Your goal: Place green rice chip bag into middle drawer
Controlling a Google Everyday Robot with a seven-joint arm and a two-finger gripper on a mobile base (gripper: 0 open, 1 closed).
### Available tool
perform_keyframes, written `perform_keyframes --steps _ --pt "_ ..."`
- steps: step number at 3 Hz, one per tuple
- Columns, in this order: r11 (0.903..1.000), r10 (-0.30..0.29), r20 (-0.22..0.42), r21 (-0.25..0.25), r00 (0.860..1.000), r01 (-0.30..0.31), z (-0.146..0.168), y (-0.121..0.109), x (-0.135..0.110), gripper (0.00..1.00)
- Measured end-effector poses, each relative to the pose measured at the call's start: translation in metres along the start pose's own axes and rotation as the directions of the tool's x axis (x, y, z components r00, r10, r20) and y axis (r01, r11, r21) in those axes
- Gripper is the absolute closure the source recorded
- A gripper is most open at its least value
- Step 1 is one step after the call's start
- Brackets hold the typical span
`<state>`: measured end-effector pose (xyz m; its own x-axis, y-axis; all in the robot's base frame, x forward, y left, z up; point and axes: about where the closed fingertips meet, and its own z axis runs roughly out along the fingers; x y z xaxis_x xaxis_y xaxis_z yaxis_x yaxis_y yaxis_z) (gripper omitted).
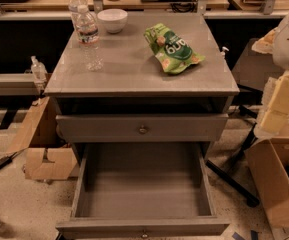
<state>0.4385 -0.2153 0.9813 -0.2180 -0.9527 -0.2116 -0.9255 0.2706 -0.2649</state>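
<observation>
The green rice chip bag (173,49) lies flat on the grey cabinet top (129,69), right of centre. The middle drawer (141,191) is pulled wide open below, its inside bare, with its front edge and knob at the bottom of the view. The like grey drawer front (141,128) just above it is closed. My gripper (282,103), cream-yellow under a white arm part, hangs at the right edge of the view. It is off the cabinet's right side, above the level of the bag and apart from it, holding nothing that I can see.
Two clear water bottles (89,36) and a white bowl (112,20) stand on the cabinet's back left. Cardboard boxes sit on the floor at left (44,156) and right (276,184). Black stand legs (234,179) run beside the drawer's right side.
</observation>
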Motion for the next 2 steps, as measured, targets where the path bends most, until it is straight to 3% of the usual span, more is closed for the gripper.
perform_keyframes --steps 1,2 --pt "1.0000 0.000 0.000 0.000 1.000 0.000 0.000 0.000 0.000 0.00" --pt "0.9983 0.013 0.064 0.056 0.998 -0.017 0.005 -0.021 -0.009 0.00"
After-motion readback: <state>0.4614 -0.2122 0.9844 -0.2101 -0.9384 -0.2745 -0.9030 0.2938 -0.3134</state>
